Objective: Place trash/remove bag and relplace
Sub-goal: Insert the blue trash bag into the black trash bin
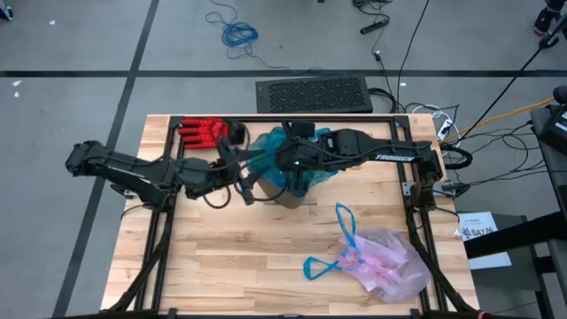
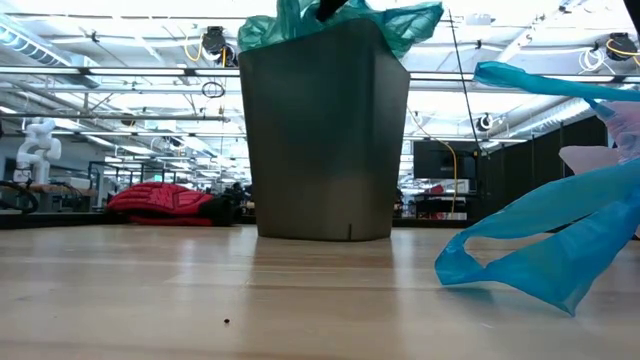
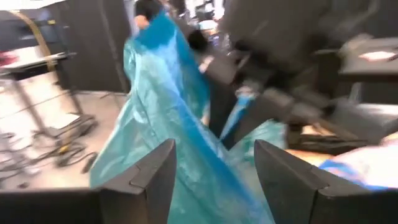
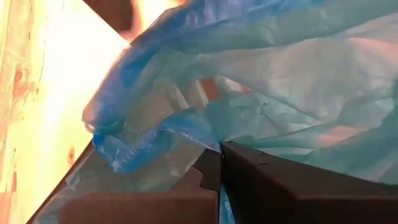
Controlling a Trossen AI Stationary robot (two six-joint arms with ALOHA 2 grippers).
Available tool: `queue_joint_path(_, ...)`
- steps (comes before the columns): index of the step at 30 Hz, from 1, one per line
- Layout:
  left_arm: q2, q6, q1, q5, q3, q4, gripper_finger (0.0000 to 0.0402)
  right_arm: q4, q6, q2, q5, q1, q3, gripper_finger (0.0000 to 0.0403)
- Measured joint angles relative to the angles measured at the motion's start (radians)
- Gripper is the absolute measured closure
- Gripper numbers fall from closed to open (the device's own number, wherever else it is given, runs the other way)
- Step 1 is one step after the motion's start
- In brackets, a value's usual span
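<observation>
A dark bin (image 2: pixel 325 140) stands at the middle of the table's far half, with a teal-green plastic bag (image 1: pixel 297 159) bunched over its top (image 2: pixel 345 25). My right gripper (image 4: pixel 219 152) reaches in from the right (image 1: pixel 282 164) and is shut on that teal film. My left gripper (image 3: pixel 214 168) stands open at the bin's left side (image 1: pixel 246 188), a fold of teal film between its fingers. The pale pink-white bag (image 1: pixel 390 266) lies on the table at the near right, its blue drawstring loops (image 2: pixel 540 250) spread beside it. The trash is out of view. My right gripper pinches a bunched fold of the teal bag (image 4: pixel 205 134) between its two fingers, above the bin's top. The fingers slant down from the table's right side. The film rises from the bin's mouth to the fingers. My left gripper: I cannot tell whether its open fingers touch the teal film.
A red glove (image 1: pixel 204 133) lies at the table's far left corner. A black keyboard-like mat (image 1: pixel 312 94) lies on the floor beyond the far edge. Bare wood (image 1: pixel 239 257) stretches across the table's near left.
</observation>
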Motion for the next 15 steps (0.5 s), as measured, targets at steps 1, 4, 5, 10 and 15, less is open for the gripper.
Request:
queue_joint_path(1, 0.01, 0.001, 0.01, -0.019, 0.0, -0.003, 0.0188, 0.004, 0.0, 0.0, 0.0, 0.0, 0.0, 0.0403)
queue_joint_path(4, 0.032, -0.005, 0.049, -0.041, 0.0, -0.012, 0.0186, 0.012, -0.007, 0.0, 0.0, 0.004, 0.0, 0.0403)
queue_joint_path(5, 0.037, -0.007, 0.059, -0.042, 0.0, -0.012, 0.0188, 0.012, -0.007, 0.0, 0.0, 0.006, 0.0, 0.0403)
queue_joint_path(10, 0.031, 0.018, 0.074, -0.099, 0.0, -0.012, 0.0247, -0.018, 0.016, 0.0, 0.001, 0.036, 0.0, 0.0403)
queue_joint_path(15, 0.003, 0.089, 0.074, -0.111, 0.0, -0.013, 0.0372, -0.027, 0.033, -0.001, 0.168, 0.099, -0.044, 0.0403)
